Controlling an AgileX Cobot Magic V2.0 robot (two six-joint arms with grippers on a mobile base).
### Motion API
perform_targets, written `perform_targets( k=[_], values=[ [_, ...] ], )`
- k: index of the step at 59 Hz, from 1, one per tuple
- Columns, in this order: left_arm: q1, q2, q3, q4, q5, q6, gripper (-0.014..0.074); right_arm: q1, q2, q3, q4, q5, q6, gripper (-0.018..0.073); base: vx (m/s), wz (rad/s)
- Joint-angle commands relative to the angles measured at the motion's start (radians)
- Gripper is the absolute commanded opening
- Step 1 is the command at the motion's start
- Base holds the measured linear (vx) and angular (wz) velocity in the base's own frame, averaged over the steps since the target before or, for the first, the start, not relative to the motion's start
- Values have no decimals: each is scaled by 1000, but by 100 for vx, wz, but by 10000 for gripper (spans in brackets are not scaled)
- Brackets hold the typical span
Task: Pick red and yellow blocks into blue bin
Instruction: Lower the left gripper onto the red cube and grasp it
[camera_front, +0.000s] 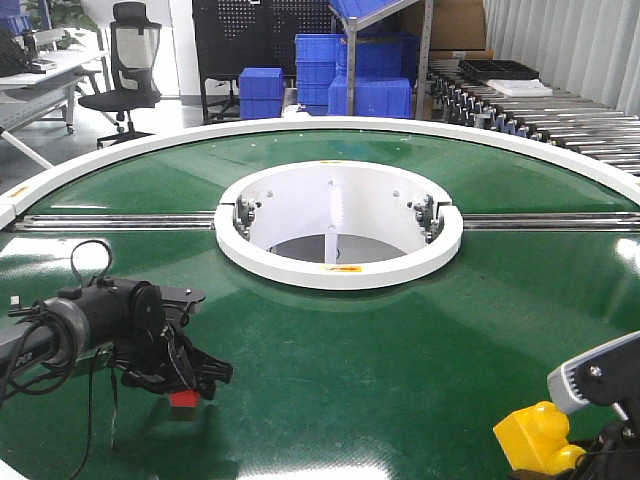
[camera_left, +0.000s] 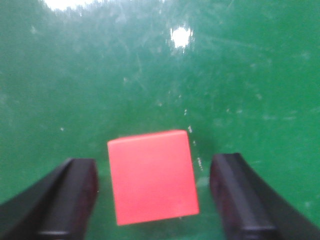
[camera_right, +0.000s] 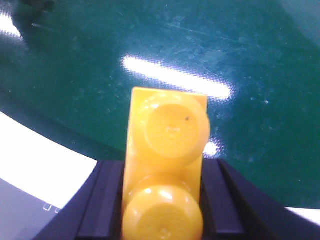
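Green glossy turntable worktop (camera_front: 400, 340). Left pincer (camera_left: 152, 167) stood agape astride small red plastic cube (camera_left: 152, 182) resting there; should close squarely on flat sides. Right pincer (camera_right: 162, 200) clamped yellow two-stud toy brick (camera_right: 167, 130). Blue bin unseen.

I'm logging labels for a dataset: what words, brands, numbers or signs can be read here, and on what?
No text is readable.
On the ring, stickers: too small to read.
On the cube and the brick: no marks seen.
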Motion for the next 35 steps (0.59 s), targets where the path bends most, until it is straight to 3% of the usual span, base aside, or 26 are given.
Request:
perform_targets(
  k=[1, 22, 35],
  values=[
    [-6, -68, -36, -3, -38, -11, 508, -1, -16, -30, -6, -56, -8, 228, 0, 0],
    [-6, -68, -36, -3, -44, -11, 348, -1, -16, -30, -6, -56, -6, 228, 0, 0],
    [-6, -109, -42, -3, 25, -9, 279, -1, -16, -30, -6, -56, -6, 228, 0, 0]
  ],
)
